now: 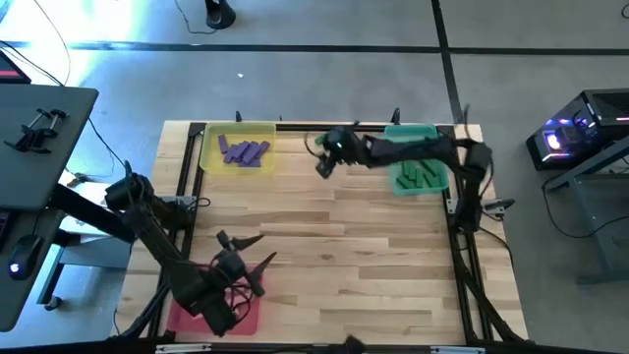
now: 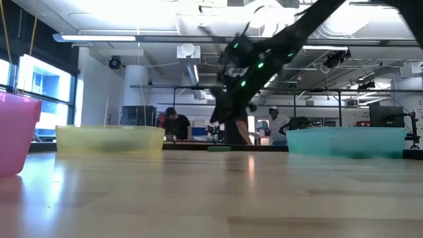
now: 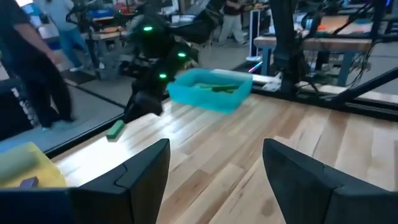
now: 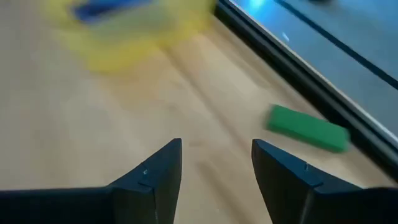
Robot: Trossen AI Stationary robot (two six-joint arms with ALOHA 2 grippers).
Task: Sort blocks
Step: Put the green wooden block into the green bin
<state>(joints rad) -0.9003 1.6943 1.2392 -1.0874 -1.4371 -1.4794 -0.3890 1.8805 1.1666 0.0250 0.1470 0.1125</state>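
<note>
One green block (image 4: 308,127) lies flat on the table beside the far rail, between the yellow tray (image 1: 236,147) and the teal tray (image 1: 418,162); it also shows as the green block (image 3: 115,129). My right gripper (image 4: 216,146) hovers open just short of it, slanting down, with nothing between its fingers. Purple blocks (image 1: 244,150) lie in the yellow tray and green blocks (image 1: 421,175) in the teal tray. My left gripper (image 3: 214,146) is open and holds nothing, above the near left by the pink tray (image 1: 211,315).
A black rail (image 4: 323,81) runs along the table's far edge right behind the loose green block. Bare wood (image 1: 373,246) fills the middle and near right of the table. People stand in the room beyond the far edge.
</note>
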